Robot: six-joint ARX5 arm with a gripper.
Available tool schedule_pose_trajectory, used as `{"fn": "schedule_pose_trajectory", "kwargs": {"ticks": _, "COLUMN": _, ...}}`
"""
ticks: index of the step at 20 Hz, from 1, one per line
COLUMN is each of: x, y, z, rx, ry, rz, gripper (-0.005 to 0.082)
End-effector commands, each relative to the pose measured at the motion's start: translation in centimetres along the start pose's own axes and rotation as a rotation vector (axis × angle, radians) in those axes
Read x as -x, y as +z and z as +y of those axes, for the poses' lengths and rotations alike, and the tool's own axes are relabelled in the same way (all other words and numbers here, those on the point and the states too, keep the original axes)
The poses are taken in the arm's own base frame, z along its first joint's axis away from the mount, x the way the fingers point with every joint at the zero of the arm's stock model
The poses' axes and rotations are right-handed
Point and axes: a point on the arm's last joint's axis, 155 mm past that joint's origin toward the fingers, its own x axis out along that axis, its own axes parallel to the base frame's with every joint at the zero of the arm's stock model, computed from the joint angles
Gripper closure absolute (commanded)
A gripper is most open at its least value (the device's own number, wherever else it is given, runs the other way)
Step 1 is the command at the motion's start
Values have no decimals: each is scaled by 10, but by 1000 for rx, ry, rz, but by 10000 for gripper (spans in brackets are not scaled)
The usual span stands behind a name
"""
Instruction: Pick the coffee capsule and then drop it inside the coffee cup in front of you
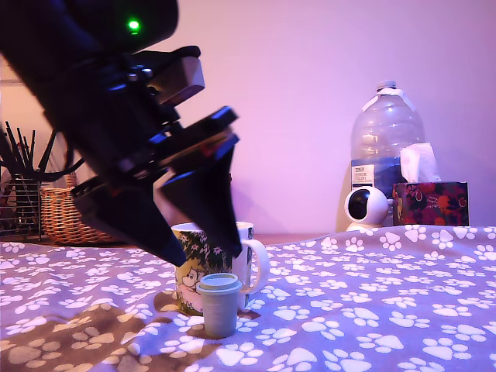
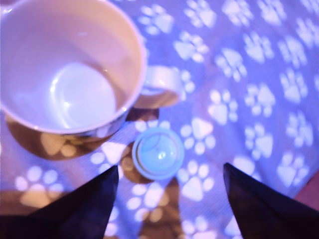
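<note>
black gripper [image 2: 167, 199] jaws apart, nothing held | small grey-blue tapered coffee capsule [image 1: 219, 304] upright on paw-print cloth [image 1: 372, 310], just near of white foliage-print ceramic mug [image 1: 190, 260] | mug empty | pick and drop both left

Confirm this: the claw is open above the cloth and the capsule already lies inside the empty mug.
Wrong on one count. The wrist view shows the capsule standing on the cloth beside the mug, not inside it. The rest holds: the claw is open, and the mug is empty.

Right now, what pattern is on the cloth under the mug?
White paw prints on a purple-grey cloth, clearest in the exterior view.
</note>
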Motion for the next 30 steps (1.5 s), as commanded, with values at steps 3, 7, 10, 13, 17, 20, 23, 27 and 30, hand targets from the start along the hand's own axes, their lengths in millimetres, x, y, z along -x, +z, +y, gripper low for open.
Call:
{"fn": "schedule_pose_trajectory", "kwargs": {"ticks": 3, "x": -15, "y": -12, "z": 4, "rx": 123, "ry": 37, "rz": 46, "gripper": 163}}
{"fn": "schedule_pose_trajectory", "kwargs": {"ticks": 7, "x": -27, "y": -17, "z": 6, "rx": 141, "ry": 53, "rz": 67, "gripper": 164}}
{"fn": "schedule_pose_trajectory", "kwargs": {"ticks": 10, "x": -32, "y": -12, "z": 5, "rx": 151, "ry": 47, "rz": 44, "gripper": 164}}
{"fn": "schedule_pose_trajectory", "kwargs": {"ticks": 13, "x": -34, "y": -7, "z": 7, "rx": 154, "ry": 62, "rz": 29, "gripper": 166}}
{"fn": "schedule_pose_trajectory", "kwargs": {"ticks": 17, "x": -41, "y": -4, "z": 6, "rx": 154, "ry": 63, "rz": 36, "gripper": 166}}
{"fn": "schedule_pose_trajectory", "kwargs": {"ticks": 20, "x": -51, "y": -9, "z": 2, "rx": 154, "ry": 49, "rz": 81, "gripper": 168}}
{"fn": "schedule_pose_trajectory", "kwargs": {"ticks": 23, "x": -55, "y": -11, "z": 3, "rx": 152, "ry": 60, "rz": 106, "gripper": 226}}
{"fn": "schedule_pose_trajectory", "kwargs": {"ticks": 27, "x": -54, "y": -5, "z": 1, "rx": 152, "ry": 56, "rz": 96, "gripper": 284}}
{"fn": "schedule_pose_trajectory", "kwargs": {"ticks": 30, "x": -54, "y": -4, "z": 1, "rx": 151, "ry": 55, "rz": 94, "gripper": 411}}
